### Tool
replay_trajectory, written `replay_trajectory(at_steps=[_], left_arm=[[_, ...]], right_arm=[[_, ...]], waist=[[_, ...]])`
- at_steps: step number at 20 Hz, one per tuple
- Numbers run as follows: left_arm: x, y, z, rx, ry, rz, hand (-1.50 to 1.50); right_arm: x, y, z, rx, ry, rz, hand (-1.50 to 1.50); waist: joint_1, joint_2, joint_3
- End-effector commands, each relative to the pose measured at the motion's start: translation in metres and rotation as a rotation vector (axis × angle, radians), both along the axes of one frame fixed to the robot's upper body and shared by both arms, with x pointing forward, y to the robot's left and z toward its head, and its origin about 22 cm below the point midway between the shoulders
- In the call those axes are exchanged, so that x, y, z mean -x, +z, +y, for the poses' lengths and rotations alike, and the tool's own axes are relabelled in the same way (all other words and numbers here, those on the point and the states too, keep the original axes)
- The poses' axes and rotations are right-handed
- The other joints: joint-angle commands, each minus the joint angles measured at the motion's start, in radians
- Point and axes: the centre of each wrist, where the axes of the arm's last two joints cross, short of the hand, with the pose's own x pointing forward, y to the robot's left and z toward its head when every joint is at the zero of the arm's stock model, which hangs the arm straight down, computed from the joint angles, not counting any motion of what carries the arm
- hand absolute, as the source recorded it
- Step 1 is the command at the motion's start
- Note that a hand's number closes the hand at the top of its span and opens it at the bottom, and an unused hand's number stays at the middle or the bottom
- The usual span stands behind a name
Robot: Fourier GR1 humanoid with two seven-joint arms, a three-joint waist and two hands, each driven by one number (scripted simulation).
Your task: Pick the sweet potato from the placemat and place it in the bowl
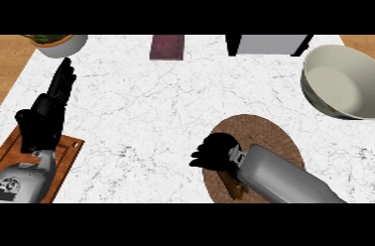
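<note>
Looking down on a white marbled counter (161, 101), with wooden floor showing past its top left and top right corners. Leaving wide bare room across the middle, from the left hand over to the bowl. Lined along the far edge by a pale pot (62, 45) with greenery at the left, a dark maroon block (167, 46) near the middle, and a grey box (271, 43) with black sides further right. Crowded at the right edge by the bowl (341, 84), pale, deep, tilted a little toward the view and cut off by the frame. Bearing a round brown mat (275, 133) at lower right, near the bowl but apart from it, with bare marble between. Showing only a small orange-brown piece of the sweet potato (236, 188), on the mat's lower left part, tucked against the left side of the grey forearm and mostly hidden under it; long axis and pointing direction impossible to tell from so little. Hovering or resting over the mat's left rim: the right hand (216, 152), a dark bunched mass, up and left of that visible piece; open or closed, cannot tell. Resting at the left edge: the left hand (45, 116), fingers straight and pointing away up the counter, holding nothing, its wrist above a wooden board (70, 153) at the lower left corner.
</note>
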Motion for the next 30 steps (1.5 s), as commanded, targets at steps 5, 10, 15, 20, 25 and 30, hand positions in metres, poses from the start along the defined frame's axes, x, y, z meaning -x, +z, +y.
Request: replay_trajectory(at_steps=[5, 10, 15, 20, 25, 30], left_arm=[[-0.002, -0.002, -0.011, 0.002, -0.004, -0.002, 0.0], [-0.004, -0.003, 0.011, -0.009, -0.001, 0.003, 0.0], [-0.001, -0.012, 0.003, -0.006, 0.002, 0.014, 0.0], [-0.008, -0.004, 0.009, -0.009, -0.002, -0.003, 0.0], [-0.006, -0.004, 0.013, -0.01, 0.072, 0.011, 0.0], [0.008, -0.007, 0.029, -0.013, 0.107, 0.023, 0.0]], right_arm=[[-0.002, -0.033, 0.006, -0.011, 0.016, 0.025, -1.5], [-0.009, -0.041, -0.017, 0.0, 0.141, 0.003, 1.5], [0.003, -0.059, -0.018, -0.041, 0.16, -0.009, 1.5], [0.002, -0.051, -0.01, -0.081, 0.142, 0.028, 1.5], [0.033, -0.052, -0.037, -0.319, -0.131, -0.002, 1.5], [0.072, -0.053, -0.057, -0.623, -0.459, -0.069, 1.5]], waist=[[-0.002, 0.0, 0.0], [0.003, 0.002, 0.0], [-0.002, 0.001, 0.0], [-0.005, 0.0, 0.0], [-0.072, -0.009, 0.0], [-0.099, -0.021, 0.0]])
